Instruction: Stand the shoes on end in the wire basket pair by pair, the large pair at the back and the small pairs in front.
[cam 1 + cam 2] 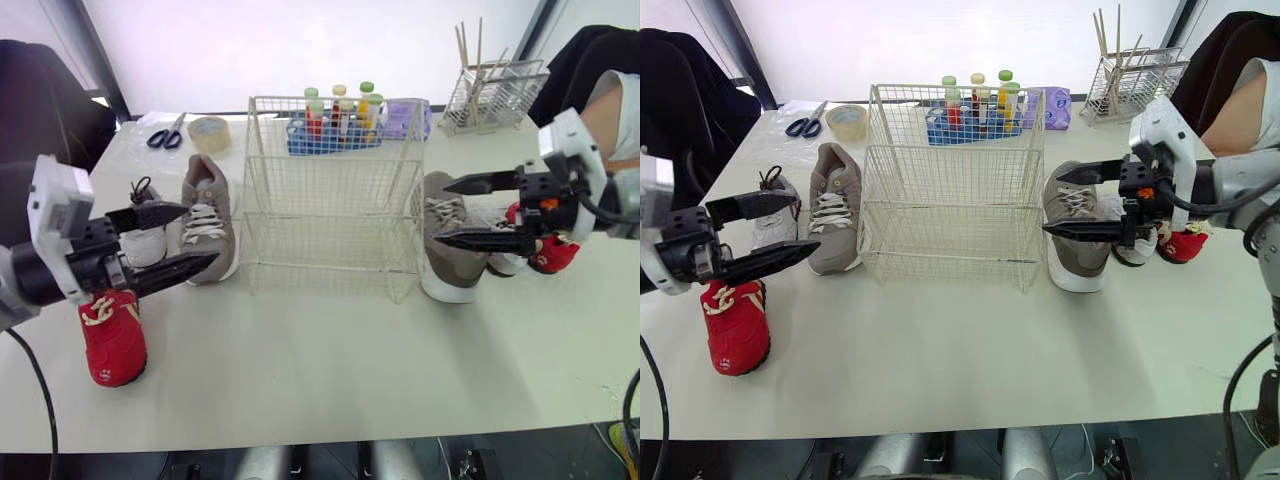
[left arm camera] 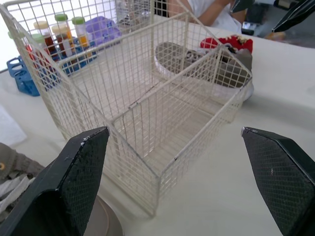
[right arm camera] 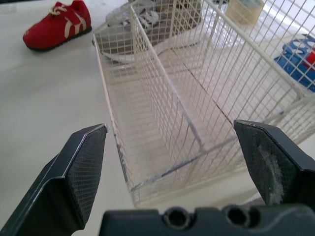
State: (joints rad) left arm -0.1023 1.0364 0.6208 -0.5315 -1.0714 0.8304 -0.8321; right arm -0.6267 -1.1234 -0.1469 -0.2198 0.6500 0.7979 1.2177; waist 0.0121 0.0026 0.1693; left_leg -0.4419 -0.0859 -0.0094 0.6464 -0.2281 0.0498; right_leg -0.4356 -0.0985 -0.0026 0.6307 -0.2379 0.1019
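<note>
The white wire basket stands empty mid-table, a wire divider running along its inside. Left of it lie a large grey shoe, a small white shoe and a small red shoe. To the basket's right lie the other grey shoe, a small red shoe and a small white shoe. My left gripper hangs open over the left shoes, holding nothing. Above the right grey shoe, my right gripper is open and empty, pointing at the basket.
Behind the basket stand a blue rack of capped bottles and a purple object. A tape roll and scissors lie back left. A wire rack with sticks stands back right, near a person.
</note>
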